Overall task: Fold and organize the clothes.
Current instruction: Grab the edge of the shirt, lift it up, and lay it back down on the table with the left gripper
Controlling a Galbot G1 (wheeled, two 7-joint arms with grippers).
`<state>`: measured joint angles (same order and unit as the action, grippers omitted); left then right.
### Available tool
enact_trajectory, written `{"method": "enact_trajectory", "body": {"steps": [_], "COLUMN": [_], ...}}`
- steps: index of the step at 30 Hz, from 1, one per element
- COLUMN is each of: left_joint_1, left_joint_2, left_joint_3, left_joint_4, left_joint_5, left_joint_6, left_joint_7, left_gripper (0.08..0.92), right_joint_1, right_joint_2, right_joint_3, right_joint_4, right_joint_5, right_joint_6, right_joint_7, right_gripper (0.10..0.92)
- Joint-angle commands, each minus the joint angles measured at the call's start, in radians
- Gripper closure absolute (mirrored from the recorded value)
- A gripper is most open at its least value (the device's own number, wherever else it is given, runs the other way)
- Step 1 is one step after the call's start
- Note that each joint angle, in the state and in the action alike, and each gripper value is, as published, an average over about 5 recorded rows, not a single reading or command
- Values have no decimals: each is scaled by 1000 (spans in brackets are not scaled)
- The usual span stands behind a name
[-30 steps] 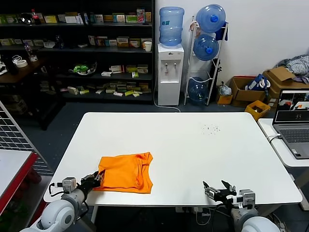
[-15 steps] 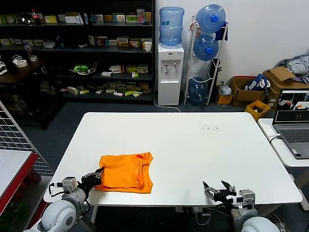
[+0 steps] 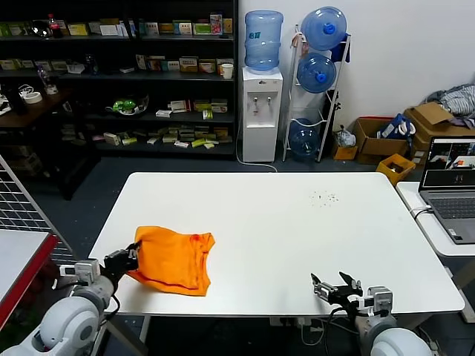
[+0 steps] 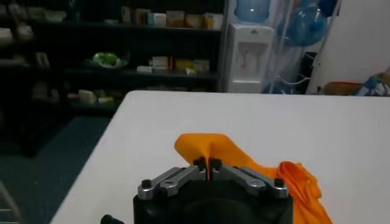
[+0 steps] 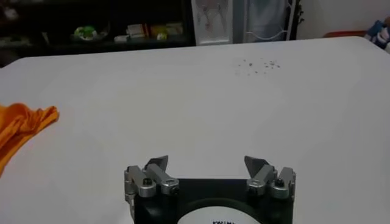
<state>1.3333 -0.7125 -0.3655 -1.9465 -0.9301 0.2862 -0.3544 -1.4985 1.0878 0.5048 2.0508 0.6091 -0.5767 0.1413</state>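
Pinching a raised fold of the orange T-shirt (image 3: pixel 172 259), the left gripper (image 3: pixel 130 257) sits at the near left edge of the white table (image 3: pixel 297 222), with its jaws closed tight on the fabric. In the left wrist view the two fingers meet on a thin ridge of the cloth (image 4: pixel 210 149), which stands up between them like a small tent; the left gripper (image 4: pixel 208 165) has the fabric directly in front of it. From this pinched point the rest of the shirt spreads away from the claw, toward the middle of the table and a little to the right side, where it lies crumpled and folded over itself. A small darker spot shows on the upper edge of the garment, but I cannot tell what it is.

The right gripper (image 3: pixel 336 285) hovers over the near right edge of the table, well apart from the shirt. Its fingers (image 5: pixel 155 166) stand wide open and hold nothing. From the right wrist view, only one orange corner of the shirt (image 5: pixel 21 125) is visible, far off across the bare tabletop.
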Motion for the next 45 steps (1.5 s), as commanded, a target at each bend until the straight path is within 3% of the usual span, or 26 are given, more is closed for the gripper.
{"method": "enact_trajectory", "body": {"steps": [1, 6, 11, 15, 19, 22, 25, 28, 30, 34, 37, 45], "left_joint_1": [37, 31, 51, 58, 26, -75, -280, -471, -554, -658, -700, -719], "left_joint_2": [126, 180, 199, 180, 124, 47, -94, -273, -373, -550, -637, -720], "left_joint_3": [-166, -192, -204, -196, -124, 53, 325, 559, 655, 749, 790, 811], "left_joint_4": [83, 205, 239, 189, 31, -102, -164, -124, -56, 96, 191, 348], "left_joint_5": [-21, -17, -14, -18, -67, -156, -294, -398, -421, -423, -403, -308], "left_joint_6": [4, -23, -30, -34, -34, 4, 55, 77, 80, 83, 83, 79], "left_joint_7": [-18, -4, -10, -19, -36, -99, -255, -398, -437, -468, -470, -429], "left_gripper": [893, 893, 893, 893, 893, 893, 893, 893, 893, 893, 893, 893], "right_joint_1": [7, 10, 12, 10, -4, -30, -65, -95, -108, -122, -126, -108], "right_joint_2": [-2, -4, -3, 4, 17, 32, 47, 60, 67, 79, 81, 75], "right_joint_3": [-1, -1, 0, 0, 13, 34, 58, 82, 96, 114, 121, 113], "right_joint_4": [-2, -5, -10, -8, 0, 11, 23, 35, 43, 55, 60, 47], "right_joint_5": [2, 5, 5, 1, -8, -20, -31, -41, -45, -47, -47, -40], "right_joint_6": [4, 8, 10, 9, 8, 7, 6, 5, 3, 0, -1, -1], "right_joint_7": [-5, -8, -9, -6, -2, 1, 3, 5, 7, 10, 10, 9], "right_gripper": [203, 203, 203, 203, 203, 203, 203, 203, 203, 203, 203, 203]}}
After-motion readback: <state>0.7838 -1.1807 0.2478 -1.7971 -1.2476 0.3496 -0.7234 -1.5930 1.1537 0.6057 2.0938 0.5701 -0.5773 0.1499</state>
